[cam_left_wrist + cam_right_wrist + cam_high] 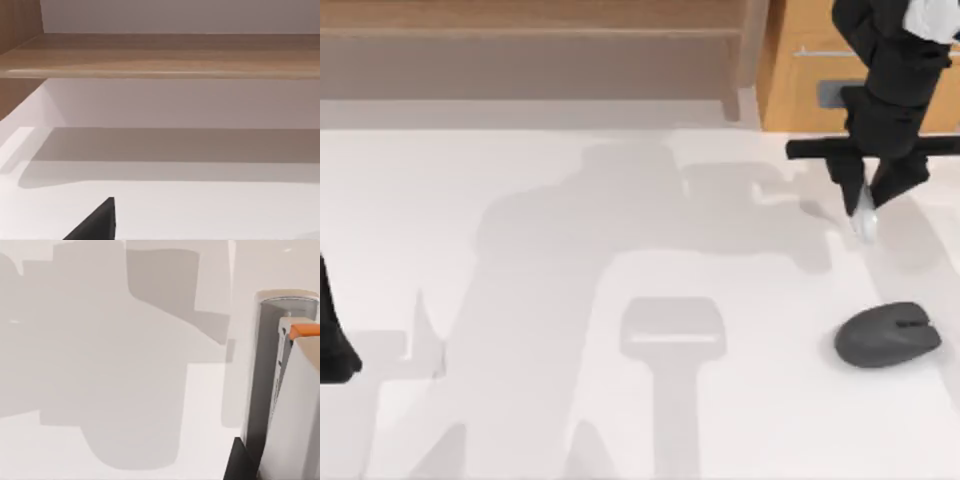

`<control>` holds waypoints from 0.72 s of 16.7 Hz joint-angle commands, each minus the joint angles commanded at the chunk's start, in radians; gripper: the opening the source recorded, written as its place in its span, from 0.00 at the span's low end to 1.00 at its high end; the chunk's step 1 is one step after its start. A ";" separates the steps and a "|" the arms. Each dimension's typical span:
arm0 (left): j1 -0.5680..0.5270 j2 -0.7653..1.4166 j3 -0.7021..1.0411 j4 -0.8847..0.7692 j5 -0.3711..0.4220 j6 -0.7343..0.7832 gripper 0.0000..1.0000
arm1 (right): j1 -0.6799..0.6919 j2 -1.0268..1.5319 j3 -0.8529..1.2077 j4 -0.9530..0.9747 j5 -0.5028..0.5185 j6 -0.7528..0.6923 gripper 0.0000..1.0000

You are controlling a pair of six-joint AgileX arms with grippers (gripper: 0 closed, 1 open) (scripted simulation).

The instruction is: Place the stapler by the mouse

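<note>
The dark grey mouse lies on the white table at the right, toward the front. Behind it, my right gripper points down from the back right corner, shut on the whitish stapler, whose lower end shows between the black fingers. The stapler hangs about a mouse's length behind the mouse. In the right wrist view the stapler stands close up as a pale grey bar with an orange part, beside a black fingertip. My left gripper is parked at the table's left edge.
A wooden shelf unit runs along the back of the table, and the left wrist view shows it as a wooden ledge. A light wooden cabinet with a handle stands at the back right. Arm shadows fall across the table's middle.
</note>
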State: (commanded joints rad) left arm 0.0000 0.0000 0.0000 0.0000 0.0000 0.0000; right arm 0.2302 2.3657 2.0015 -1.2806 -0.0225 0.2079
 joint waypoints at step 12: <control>0.000 0.000 0.000 0.000 0.000 0.000 1.00 | -0.026 0.013 -0.047 0.137 0.023 0.020 0.00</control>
State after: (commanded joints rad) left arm 0.0000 0.0000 0.0000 0.0000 0.0000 0.0000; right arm 0.2044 2.3788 1.9541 -1.1433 0.0001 0.2275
